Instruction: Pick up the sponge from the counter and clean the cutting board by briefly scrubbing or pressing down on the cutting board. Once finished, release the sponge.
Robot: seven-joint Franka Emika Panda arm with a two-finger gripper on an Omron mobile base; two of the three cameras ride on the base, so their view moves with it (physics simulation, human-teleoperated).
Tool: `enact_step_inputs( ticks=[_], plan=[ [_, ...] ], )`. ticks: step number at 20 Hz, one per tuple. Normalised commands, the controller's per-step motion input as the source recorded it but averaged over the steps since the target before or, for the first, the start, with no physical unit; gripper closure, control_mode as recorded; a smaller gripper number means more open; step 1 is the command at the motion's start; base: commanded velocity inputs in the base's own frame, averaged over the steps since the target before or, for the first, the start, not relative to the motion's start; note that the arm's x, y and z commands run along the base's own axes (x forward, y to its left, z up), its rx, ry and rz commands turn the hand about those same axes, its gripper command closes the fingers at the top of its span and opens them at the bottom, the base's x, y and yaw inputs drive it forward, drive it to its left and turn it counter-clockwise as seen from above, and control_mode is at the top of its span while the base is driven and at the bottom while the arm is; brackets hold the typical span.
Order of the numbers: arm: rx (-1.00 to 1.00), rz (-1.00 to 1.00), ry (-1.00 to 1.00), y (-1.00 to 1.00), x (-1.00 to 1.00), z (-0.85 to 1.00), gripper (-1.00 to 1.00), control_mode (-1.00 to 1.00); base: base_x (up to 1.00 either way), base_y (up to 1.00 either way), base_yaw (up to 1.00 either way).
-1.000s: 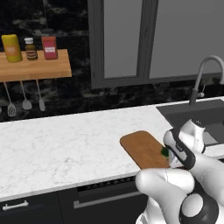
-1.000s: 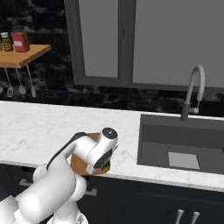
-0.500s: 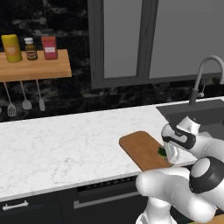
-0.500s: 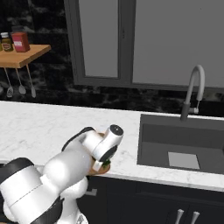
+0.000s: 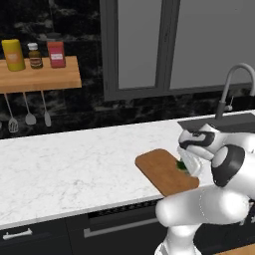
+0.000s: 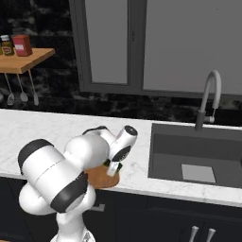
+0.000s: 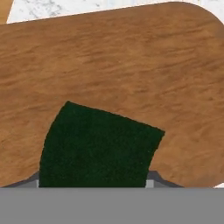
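The white robot arm bends low over the long white marble desk (image 5: 74,164) with faint grey lines in it. Its tool (image 5: 185,167) is pinching the small flat dark green sponge (image 7: 98,146), and the sponge is down on the flat brown wooden cutting board (image 7: 113,65) with round corners. Looking along the tool, the dark green side of the sponge faces up and the wood grain of the board is all around it. The sponge sits near the lower edge of that view, a bit tilted against the board's edges.

From the left side, a little bit of green (image 5: 182,165) peeks out under the white hand, near the board's far right part. The board (image 5: 162,172) lies flat on the desk close to the front edge, and one end of it sticks out past the arm. From the right side, the arm hides most of the board (image 6: 101,178), and the tool (image 6: 113,168) points down at it.

To the right of the board is a dark sink (image 6: 196,156) with a curved grey tap (image 6: 208,99) behind it. On the wall to the left hangs an orange-brown wooden shelf (image 5: 40,77). On it stand a yellow jar (image 5: 13,55), a small dark bottle (image 5: 35,56) and a red box (image 5: 56,54). Some metal kitchen tools (image 5: 29,112) hang under the shelf.
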Motion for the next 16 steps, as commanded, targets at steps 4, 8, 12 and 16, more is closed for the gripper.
enact_step_inputs(
  ticks=[4,8,12,16],
  plan=[
    [0.0,0.14,-0.01,0.07,0.42,0.0,1.0,-1.0,0.0,0.0,0.0],
    [0.0,0.12,0.0,0.11,0.53,0.0,1.0,-1.0,0.0,0.0,0.0],
    [0.0,0.09,0.0,0.13,0.65,0.0,1.0,-1.0,0.0,0.0,0.0],
    [0.0,0.06,0.0,0.09,0.61,0.0,1.0,-1.0,0.0,0.0,0.0]
  ],
)
